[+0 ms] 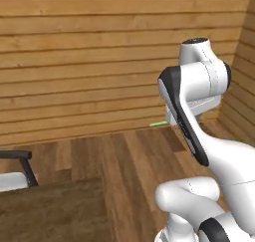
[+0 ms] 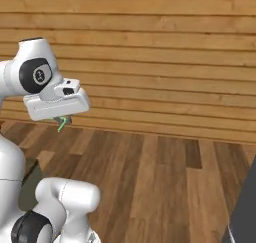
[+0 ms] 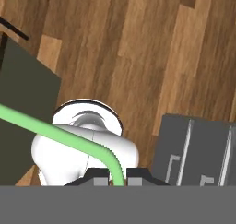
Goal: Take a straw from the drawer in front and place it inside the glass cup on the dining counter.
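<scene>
My gripper (image 3: 118, 178) is shut on the straw (image 3: 55, 133), a thin light-green stick. In the hand view it runs from the left edge and bends down between the fingertips. In the right base view the gripper (image 2: 63, 120) hangs under the white hand, high above the floor, with a short green piece of the straw (image 2: 61, 124) sticking out below. One end of the straw (image 1: 158, 123) pokes out left of the arm in the left base view. A corner of the dining counter (image 1: 50, 211) lies at the lower left. The drawer and the glass cup are out of view.
A black-framed stool (image 1: 17, 159) stands by the counter at the left. A plank wall (image 1: 89, 61) closes the far side beyond the wood floor (image 2: 150, 177). Grey cabinet drawers (image 3: 198, 149) with silver handles sit below the hand; a dark grey panel (image 2: 245, 212) rises at lower right.
</scene>
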